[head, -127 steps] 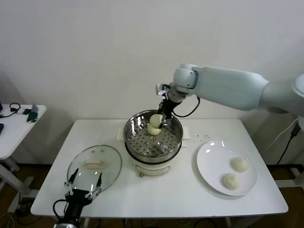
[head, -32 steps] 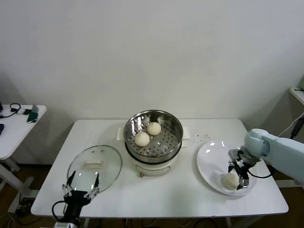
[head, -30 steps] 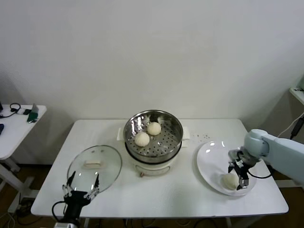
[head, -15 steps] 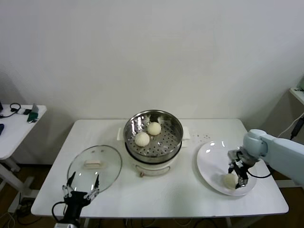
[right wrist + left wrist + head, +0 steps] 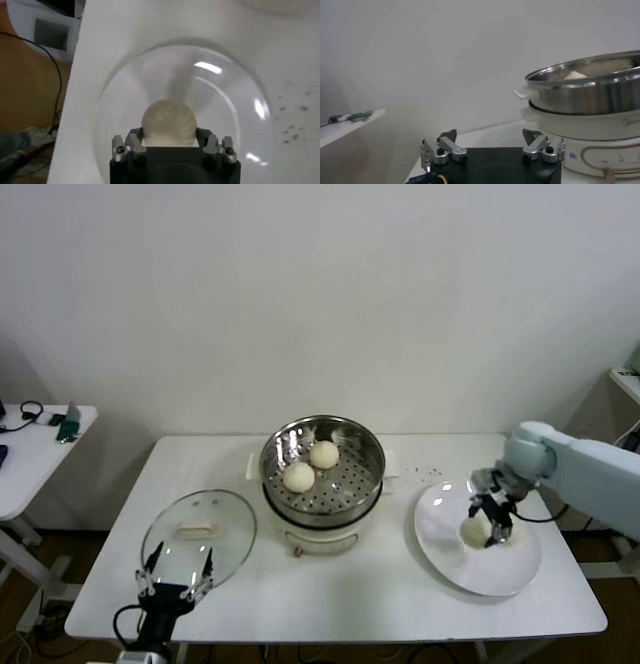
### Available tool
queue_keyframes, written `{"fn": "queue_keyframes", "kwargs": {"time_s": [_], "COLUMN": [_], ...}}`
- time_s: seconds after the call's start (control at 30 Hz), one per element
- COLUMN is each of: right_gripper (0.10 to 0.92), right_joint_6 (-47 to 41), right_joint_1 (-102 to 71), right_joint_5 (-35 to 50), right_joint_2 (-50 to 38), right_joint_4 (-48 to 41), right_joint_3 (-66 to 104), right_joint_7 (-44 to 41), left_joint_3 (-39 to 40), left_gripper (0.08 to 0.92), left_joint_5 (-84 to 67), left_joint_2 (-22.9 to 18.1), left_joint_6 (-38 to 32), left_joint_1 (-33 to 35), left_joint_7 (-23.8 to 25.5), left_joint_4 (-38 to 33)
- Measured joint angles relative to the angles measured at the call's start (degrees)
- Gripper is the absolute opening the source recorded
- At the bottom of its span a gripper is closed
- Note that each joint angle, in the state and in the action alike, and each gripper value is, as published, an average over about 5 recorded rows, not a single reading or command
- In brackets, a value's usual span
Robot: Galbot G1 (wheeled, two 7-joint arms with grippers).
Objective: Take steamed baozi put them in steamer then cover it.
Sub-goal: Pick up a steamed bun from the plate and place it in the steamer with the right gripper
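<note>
Two steamed baozi [image 5: 323, 454] [image 5: 299, 476] lie in the shiny steamer [image 5: 330, 502] at the table's middle. My right gripper [image 5: 490, 522] hangs over the white plate [image 5: 490, 572], shut on a third cream-white baozi [image 5: 472, 530]. In the right wrist view that baozi [image 5: 169, 120] sits between the right gripper's [image 5: 169, 133] fingers, a little above the plate [image 5: 225, 100]. My left gripper [image 5: 172, 576] waits open at the table's front left, with nothing in it. The left wrist view shows the left gripper [image 5: 490, 135] facing the back wall, with the steamer [image 5: 590, 92] off to the right.
The round glass lid [image 5: 200, 534] with its cream handle lies flat left of the steamer, just beyond my left gripper. A side table [image 5: 35, 444] with small items stands farther left. The steamer rests on a cream pot base [image 5: 315, 539].
My right gripper has closed on the baozi on the plate and lifted it up, toward the plate's far left side. The left arm has stayed still.
</note>
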Motion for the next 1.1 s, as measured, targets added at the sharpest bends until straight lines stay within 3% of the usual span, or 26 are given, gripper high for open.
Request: {"fn": "queue_keyframes", "kwargs": {"time_s": [0.47,1.1], "right_gripper": [0.703,0.700], "right_joint_6": [12.96,26.29], "right_joint_1": [18.90,14.59], "right_joint_5": [1.41,-7.46], "right_joint_2": [17.12,38.62], "right_joint_4": [-2.40,-6.94], "right_joint_3": [-7.67,-7.33], "right_joint_7": [-2.08,-3.82], "left_joint_3": [0.50,-0.58], "left_gripper": [0.823,0.823], "left_joint_5": [-0.17,-1.45], "left_joint_2": [0.40,1.30], "left_joint_6": [-0.26,-0.86], "left_joint_1": [0.23,1.67], "left_joint_7": [0.09,0.08], "left_joint_4": [-0.09,0.33]}}
